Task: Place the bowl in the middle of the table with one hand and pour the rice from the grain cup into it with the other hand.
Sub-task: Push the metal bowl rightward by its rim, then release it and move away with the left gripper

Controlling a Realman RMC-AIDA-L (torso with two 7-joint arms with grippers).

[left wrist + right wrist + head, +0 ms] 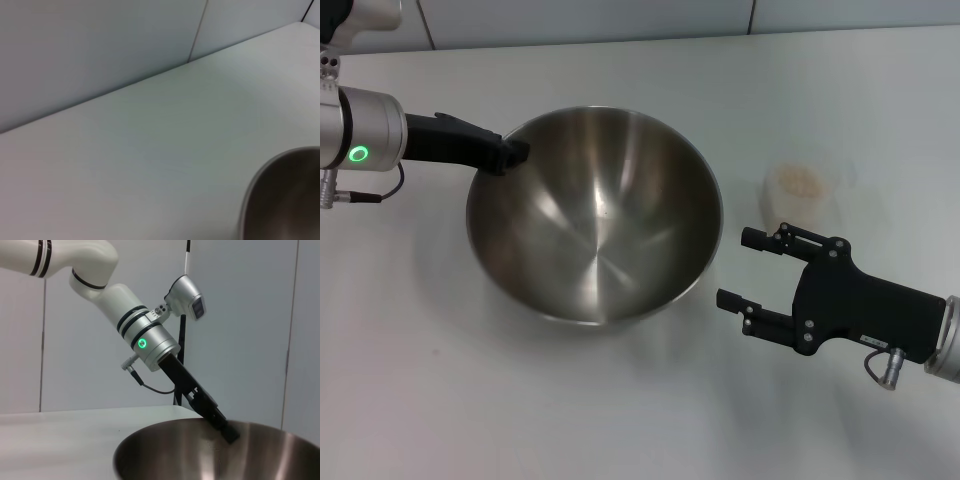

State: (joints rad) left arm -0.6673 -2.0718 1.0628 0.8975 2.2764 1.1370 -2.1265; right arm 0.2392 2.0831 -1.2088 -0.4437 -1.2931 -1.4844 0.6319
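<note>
Silver bowl, white table, black grippers

The bowl [595,215] is shiny brushed silver; the table [620,420] plain white; the cup [796,190] clear, tinted beige by rice [797,183]; both grippers [510,153] [748,269] black; a green light [359,154] glows.

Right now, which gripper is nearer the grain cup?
Right. The right gripper hangs open just in front of the grain cup; the left gripper grips the bowl rim, farther off.

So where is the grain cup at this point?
In the head view the grain cup stands on the table on the robot's right, just beyond the open right gripper and beside the bowl.
</note>
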